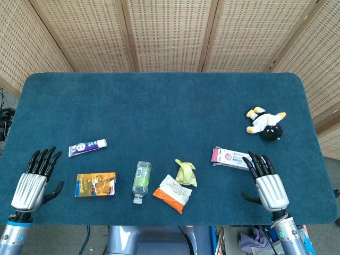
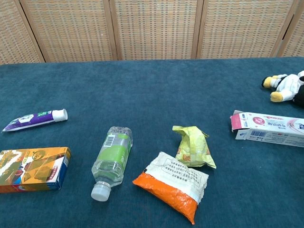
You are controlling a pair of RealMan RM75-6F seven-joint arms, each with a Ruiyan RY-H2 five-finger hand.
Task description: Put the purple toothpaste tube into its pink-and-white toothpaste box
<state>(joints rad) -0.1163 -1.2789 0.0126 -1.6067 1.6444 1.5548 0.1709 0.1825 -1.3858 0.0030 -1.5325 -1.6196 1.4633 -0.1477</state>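
Observation:
The purple toothpaste tube (image 1: pixel 87 147) (image 2: pixel 35 119) lies flat on the blue table at the left, white cap pointing right. The pink-and-white toothpaste box (image 1: pixel 229 158) (image 2: pixel 268 127) lies flat at the right with its open flap end facing left. My left hand (image 1: pixel 35 180) is held open above the table, nearer me and left of the tube, holding nothing. My right hand (image 1: pixel 266 182) is open too, its fingertips in the air, not touching the box. Neither hand shows in the chest view.
An orange carton (image 1: pixel 95 184), a clear bottle with a green label (image 1: pixel 141 181), an orange-and-white pouch (image 1: pixel 172 193) and a yellow-green packet (image 1: pixel 185 172) lie in a row along the front. A plush toy (image 1: pixel 265 123) sits at the far right.

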